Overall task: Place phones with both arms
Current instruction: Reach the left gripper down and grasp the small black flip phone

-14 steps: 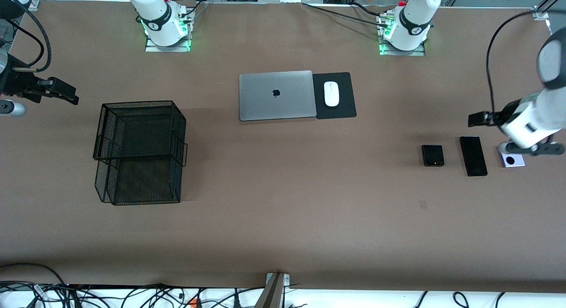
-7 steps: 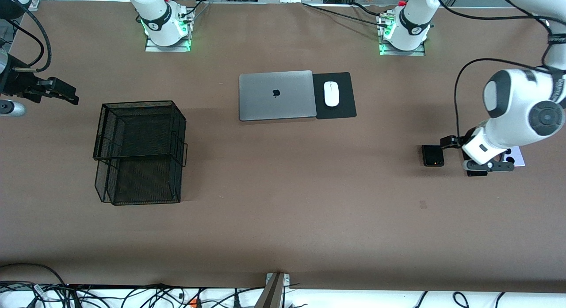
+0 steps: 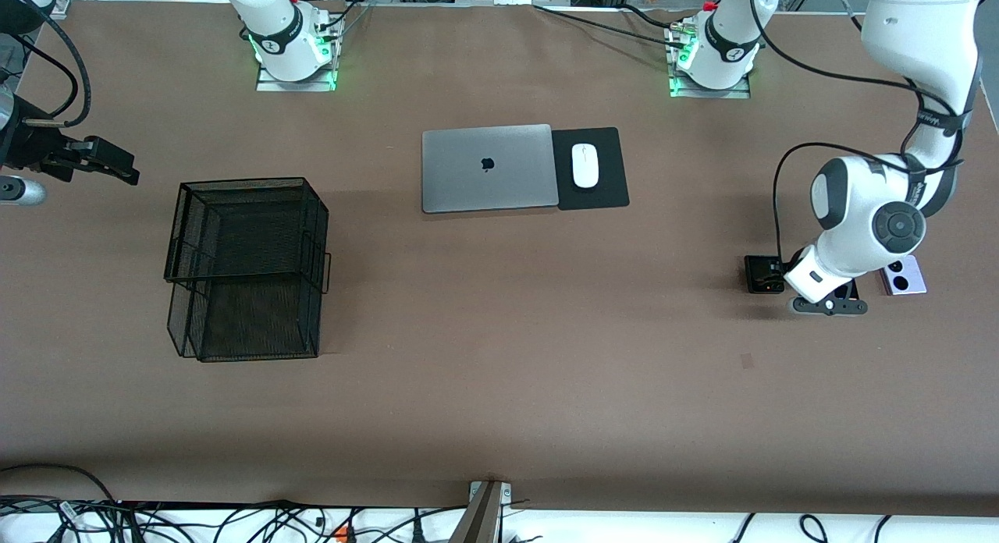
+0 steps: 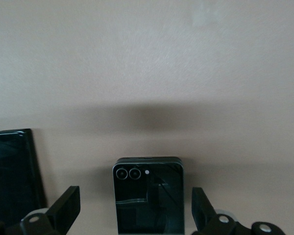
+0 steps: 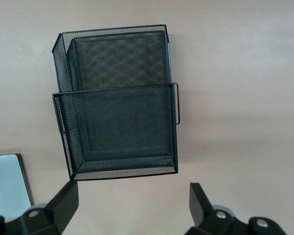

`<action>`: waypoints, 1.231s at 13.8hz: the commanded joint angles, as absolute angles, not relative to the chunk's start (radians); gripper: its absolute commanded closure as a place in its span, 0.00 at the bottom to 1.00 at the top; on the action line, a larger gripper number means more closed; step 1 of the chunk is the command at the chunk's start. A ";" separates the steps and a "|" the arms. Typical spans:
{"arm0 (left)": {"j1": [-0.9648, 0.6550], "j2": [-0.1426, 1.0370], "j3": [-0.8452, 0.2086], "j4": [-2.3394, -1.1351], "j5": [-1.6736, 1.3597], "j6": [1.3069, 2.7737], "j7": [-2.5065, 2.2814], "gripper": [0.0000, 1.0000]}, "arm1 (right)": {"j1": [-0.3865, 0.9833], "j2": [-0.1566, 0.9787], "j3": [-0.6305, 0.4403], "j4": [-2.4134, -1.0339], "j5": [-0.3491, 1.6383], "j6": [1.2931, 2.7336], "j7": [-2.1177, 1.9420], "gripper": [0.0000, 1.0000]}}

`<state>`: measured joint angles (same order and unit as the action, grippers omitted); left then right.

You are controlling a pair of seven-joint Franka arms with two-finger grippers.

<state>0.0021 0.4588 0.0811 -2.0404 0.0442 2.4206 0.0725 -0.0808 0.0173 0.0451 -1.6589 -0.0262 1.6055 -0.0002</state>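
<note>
Squarish black folded phone (image 4: 148, 195) sits centred between wide-open, empty left gripper (image 4: 132, 208) fingers, we note; right gripper (image 5: 132, 205) waits open above black mesh basket (image 5: 118, 103)

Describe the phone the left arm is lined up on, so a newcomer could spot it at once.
Start at the grey laptop mid-table, then go toward the left arm's end, where three phones lie in a row nearer the front camera. The target is the squarish black folded phone at the laptop end of that row, framed by the open left pincer. Its neighbours are a long black slab and a lilac one.

Even overhead light, soft shadows, sharp.
</note>
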 commanded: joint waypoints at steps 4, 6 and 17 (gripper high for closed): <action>0.009 0.497 0.075 -2.097 0.029 2.514 0.097 0.00 | -0.095 0.014 0.058 -1.654 -0.018 1.606 -0.008 0.00; 0.018 0.502 0.069 -2.100 0.029 2.516 0.097 0.00 | -0.095 0.014 0.058 -1.652 -0.018 1.606 -0.008 0.00; 0.049 0.509 0.041 -2.125 -0.021 2.514 0.103 0.35 | -0.095 0.014 0.058 -1.654 -0.018 1.609 -0.008 0.00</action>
